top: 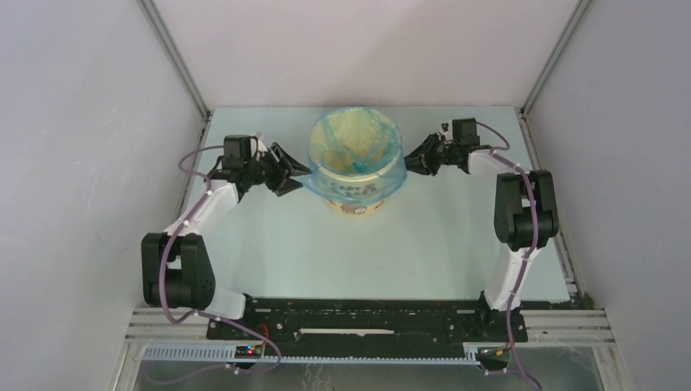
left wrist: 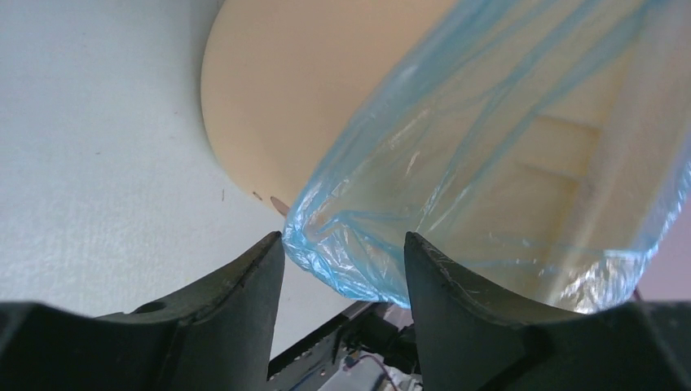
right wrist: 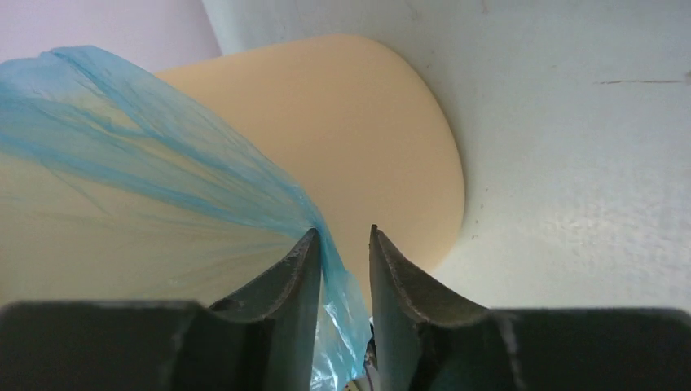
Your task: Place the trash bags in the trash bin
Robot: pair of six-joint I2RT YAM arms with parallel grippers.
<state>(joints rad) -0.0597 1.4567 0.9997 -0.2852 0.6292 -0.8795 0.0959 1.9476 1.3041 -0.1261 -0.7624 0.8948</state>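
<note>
The pale-yellow trash bin (top: 352,198) stands upright at the middle back of the table. The light-blue trash bag (top: 389,173) lines it and folds over the rim, down the outside. My left gripper (top: 298,173) is open at the bin's left side. In the left wrist view the bag's crumpled hem (left wrist: 358,252) lies between the fingers of that gripper (left wrist: 343,238), against the bin wall (left wrist: 277,98). My right gripper (top: 412,160) is at the bin's right side, its jaws narrowly apart (right wrist: 343,231). A strip of bag (right wrist: 338,285) hangs between them, against the left finger; the bin (right wrist: 383,138) is just beyond.
The pale table (top: 367,261) lies in front of the bin. Grey walls with metal corner posts (top: 175,57) close in the back and sides. The arm bases stand on a black rail (top: 358,318) at the near edge.
</note>
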